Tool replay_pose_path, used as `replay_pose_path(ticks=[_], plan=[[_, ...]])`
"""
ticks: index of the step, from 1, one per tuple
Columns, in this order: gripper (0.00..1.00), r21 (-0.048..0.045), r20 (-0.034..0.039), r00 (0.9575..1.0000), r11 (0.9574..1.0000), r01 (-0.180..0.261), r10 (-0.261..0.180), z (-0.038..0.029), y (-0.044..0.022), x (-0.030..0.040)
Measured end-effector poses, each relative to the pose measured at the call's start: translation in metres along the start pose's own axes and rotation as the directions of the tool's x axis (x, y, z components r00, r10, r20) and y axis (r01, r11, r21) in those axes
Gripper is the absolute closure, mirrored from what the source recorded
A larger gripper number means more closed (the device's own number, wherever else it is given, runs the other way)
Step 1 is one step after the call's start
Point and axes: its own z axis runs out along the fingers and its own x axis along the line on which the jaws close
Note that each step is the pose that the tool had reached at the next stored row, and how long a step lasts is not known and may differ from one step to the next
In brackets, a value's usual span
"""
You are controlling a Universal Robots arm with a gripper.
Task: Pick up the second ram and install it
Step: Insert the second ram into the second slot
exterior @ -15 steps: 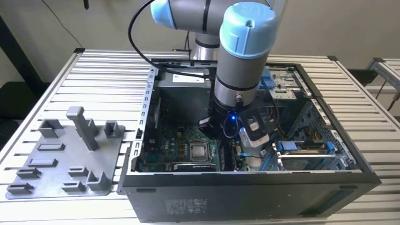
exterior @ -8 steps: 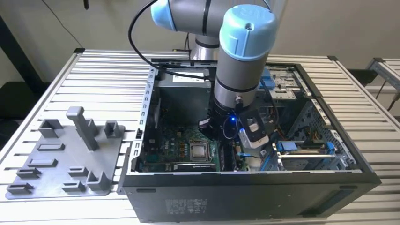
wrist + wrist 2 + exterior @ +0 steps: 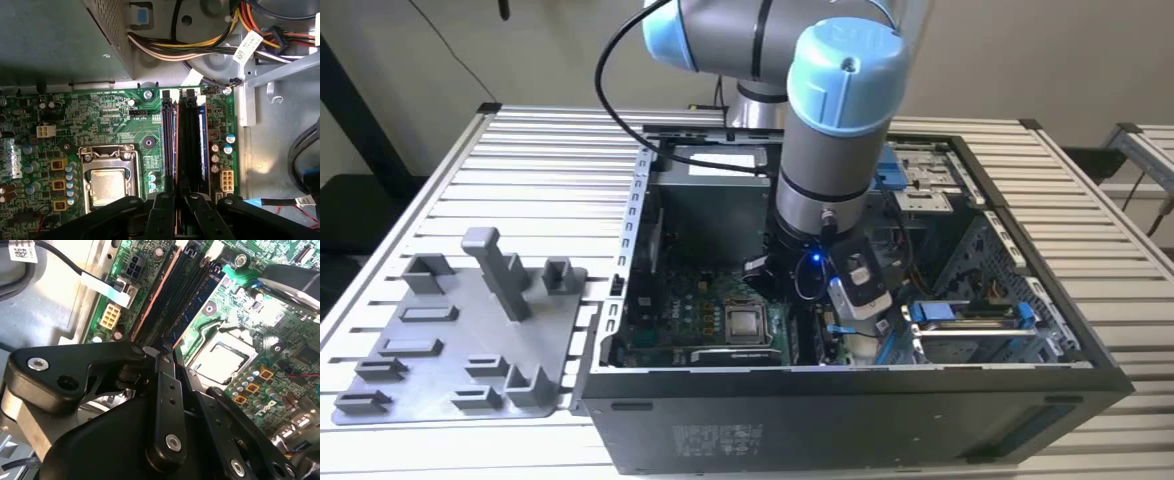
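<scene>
In both wrist views my gripper (image 3: 178,196) (image 3: 162,352) hangs right over the motherboard's memory slots, its fingers (image 3: 165,202) drawn together. Between them runs the second ram (image 3: 174,145) (image 3: 155,295), a thin stick seen edge-on with a coppery edge, standing along one slot. Beside it a blue strip (image 3: 202,140) lies in the neighbouring slot. In the exterior view the arm reaches down into the open computer case and the gripper (image 3: 781,290) sits low above the green motherboard (image 3: 707,320).
The processor socket (image 3: 107,182) lies beside the slots. The grey power-supply box (image 3: 55,40) and a bundle of coloured cables (image 3: 200,47) sit beyond them. Case walls (image 3: 634,250) enclose the arm. A grey fixture tray (image 3: 454,340) lies on the slatted table at the exterior view's left.
</scene>
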Motion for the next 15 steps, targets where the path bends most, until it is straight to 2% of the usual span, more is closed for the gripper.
replay_pose_path(ticks=[13,15], plan=[[0.86,0.0002,0.0001,1.0000,1.0000,0.000,0.000,0.0009,-0.0001,0.0000],[0.86,-0.0010,0.0012,1.0000,1.0000,0.000,0.000,-0.0011,0.0001,-0.0001]])
